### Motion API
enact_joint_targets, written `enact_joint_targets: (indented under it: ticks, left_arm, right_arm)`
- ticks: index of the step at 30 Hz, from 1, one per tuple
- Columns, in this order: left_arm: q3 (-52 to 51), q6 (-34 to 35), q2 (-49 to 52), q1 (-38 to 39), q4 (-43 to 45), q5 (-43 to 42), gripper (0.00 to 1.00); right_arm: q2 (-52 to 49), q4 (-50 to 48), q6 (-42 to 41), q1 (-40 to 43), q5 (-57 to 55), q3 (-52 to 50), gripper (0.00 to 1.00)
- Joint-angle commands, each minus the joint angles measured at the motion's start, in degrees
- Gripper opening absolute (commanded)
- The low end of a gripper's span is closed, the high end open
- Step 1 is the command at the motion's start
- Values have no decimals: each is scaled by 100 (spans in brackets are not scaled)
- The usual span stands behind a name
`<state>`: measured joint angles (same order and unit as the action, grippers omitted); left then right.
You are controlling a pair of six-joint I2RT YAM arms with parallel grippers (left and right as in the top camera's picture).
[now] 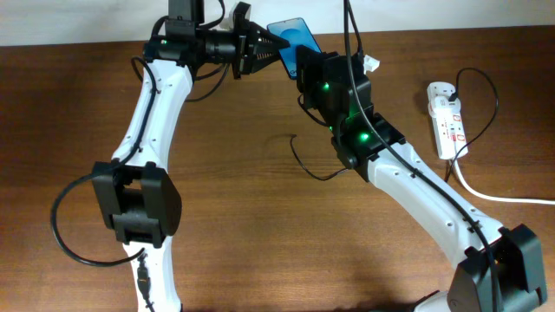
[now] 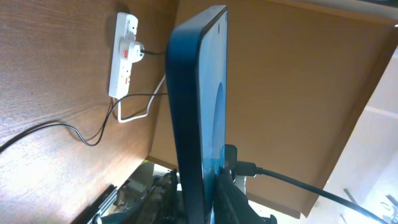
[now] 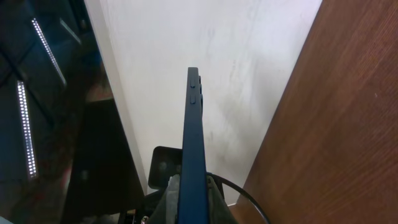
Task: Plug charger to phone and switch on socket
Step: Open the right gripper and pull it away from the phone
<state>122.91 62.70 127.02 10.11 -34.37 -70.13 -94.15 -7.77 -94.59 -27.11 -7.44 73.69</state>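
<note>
The left gripper [image 1: 260, 50] is part open around one end of the phone [image 1: 290, 36], which is held on edge above the far side of the table [image 1: 217, 217]. The right gripper [image 1: 310, 68] meets the phone from the other side. In its wrist view the fingers [image 3: 216, 200] look pressed on both flat faces, so I judge that it grasps the phone.

The phone is stiff, slim and light, but its glass is smooth and fragile, so it may slip. The flat faces are the good place to hold, with the port end left free; which end has the port I cannot tell.

The charger [image 1: 305, 169] lies loose on the table under the right arm, apart from the phone. It is thin and limp, so it is better taken just behind the plug tip. The socket [image 1: 445, 117] lies toward the right side.
</note>
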Motion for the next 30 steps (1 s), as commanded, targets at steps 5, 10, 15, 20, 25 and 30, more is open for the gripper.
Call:
enact_joint_targets:
  ticks: [5, 10, 15, 20, 25, 30]
  left_arm:
    - [70, 269, -61, 179, 52, 188, 16]
    - [68, 396, -61, 190, 205, 315, 17]
    - [70, 396, -61, 258, 245, 380, 18]
    - [70, 393, -61, 275, 243, 400, 0]
    - [68, -59, -61, 144, 240, 472, 0]
    - [66, -1257, -59, -157, -282, 835, 0]
  right_arm:
    - [74, -210, -42, -144, 197, 96, 4]
    - [74, -210, -42, -214, 291, 96, 4]
    - [74, -219, -42, -289, 289, 96, 4]
    - [74, -186, -39, -293, 291, 96, 4]
    - [76, 330, 568, -140, 291, 94, 42]
    - [326, 645, 3178, 422, 667, 96, 91]
